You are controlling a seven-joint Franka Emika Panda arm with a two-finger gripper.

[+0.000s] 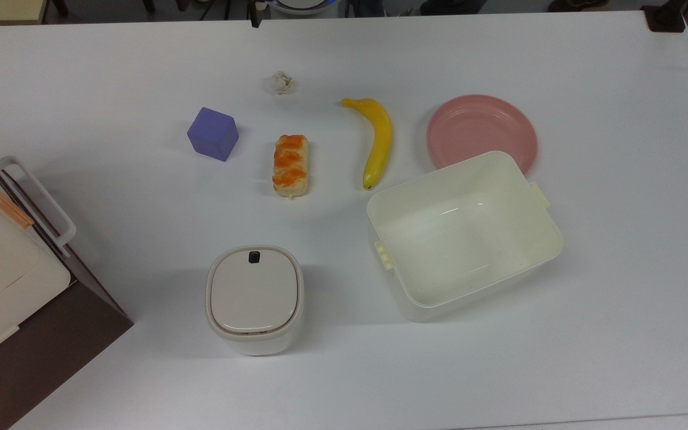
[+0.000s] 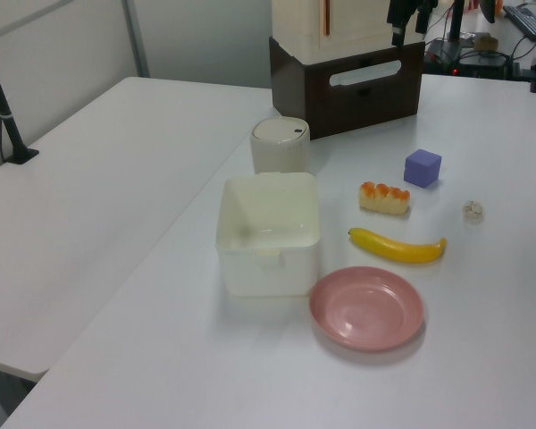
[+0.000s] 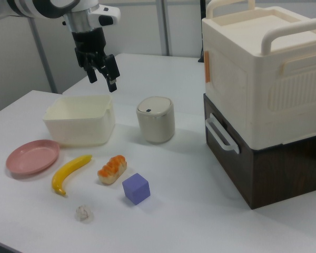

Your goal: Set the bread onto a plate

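Overhead, the released pincer hangs high; bread and plate lie unobstructed.

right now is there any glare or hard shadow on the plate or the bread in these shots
Top view: the plate is evenly lit, its near edge hidden behind the tub, which carries small bright glints inside; the bread casts only a faint, soft shadow. Left view: a soft sheen on the plate's rim. Right view: diffuse shadows under both, no harsh glare.
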